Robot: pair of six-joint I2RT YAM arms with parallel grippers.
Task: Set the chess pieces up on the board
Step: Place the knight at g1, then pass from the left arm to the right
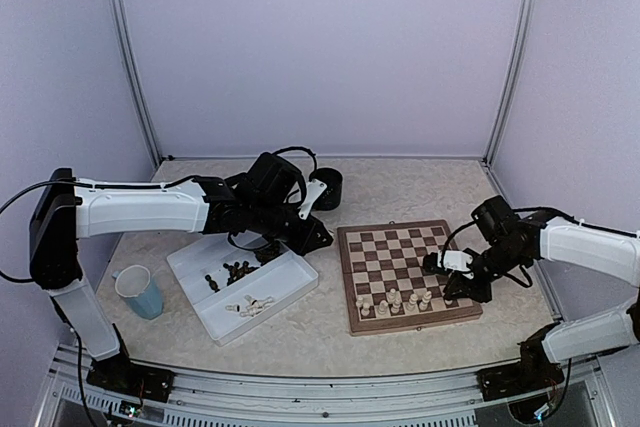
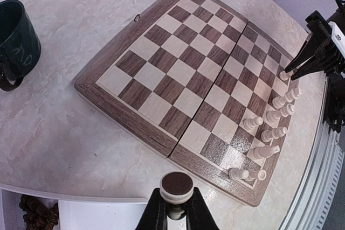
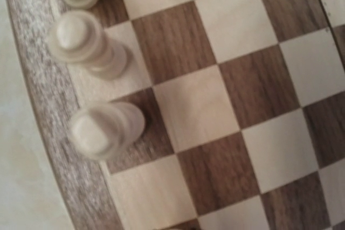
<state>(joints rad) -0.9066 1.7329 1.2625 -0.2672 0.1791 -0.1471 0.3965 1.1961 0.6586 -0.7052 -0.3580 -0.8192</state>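
The left gripper (image 2: 174, 204) clamps a cream chess piece (image 2: 177, 185) just left of the board (image 1: 345, 272), which lies mid-bench toward the right edge. It is best lowered centred on a free near-row square, clear of the other cream pieces (image 1: 400, 300). The right gripper (image 1: 447, 269) most likely holds a cream piece too.

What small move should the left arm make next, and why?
Probably carry the left gripper rightward over the board: it is shut on a chess piece short of the board's edge, and most squares are bare, with only cream pieces along one side.
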